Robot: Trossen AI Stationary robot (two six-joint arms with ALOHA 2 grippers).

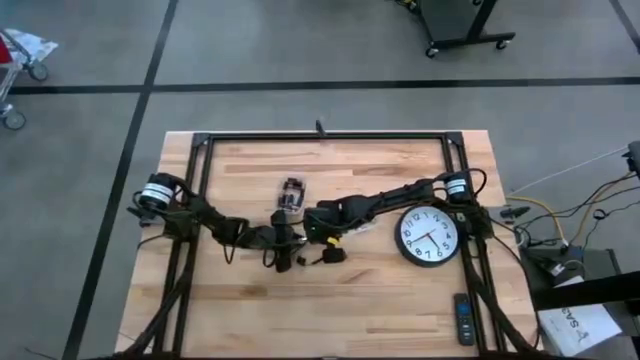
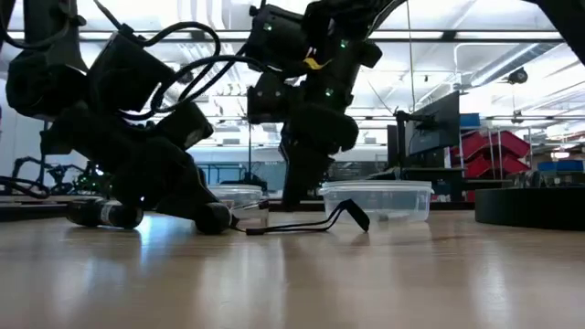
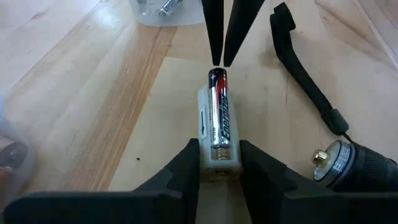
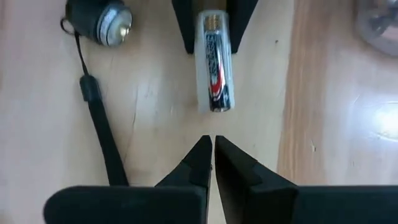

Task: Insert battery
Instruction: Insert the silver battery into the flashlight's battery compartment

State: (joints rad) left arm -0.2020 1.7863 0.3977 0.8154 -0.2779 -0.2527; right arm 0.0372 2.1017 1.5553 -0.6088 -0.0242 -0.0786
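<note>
High view: battery just visible; left tool (image 3: 219, 163) gripping holder (image 3: 208, 124), right tool (image 4: 212, 155) clenched empty.

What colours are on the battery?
Black, red and silver; the battery shows best in the left wrist view.

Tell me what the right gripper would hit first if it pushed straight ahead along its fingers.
Most likely the battery end, seated in its white holder, which the left gripper clamps. The right gripper, fingers shut, points right at it, though the gap's depth is unclear.
</note>
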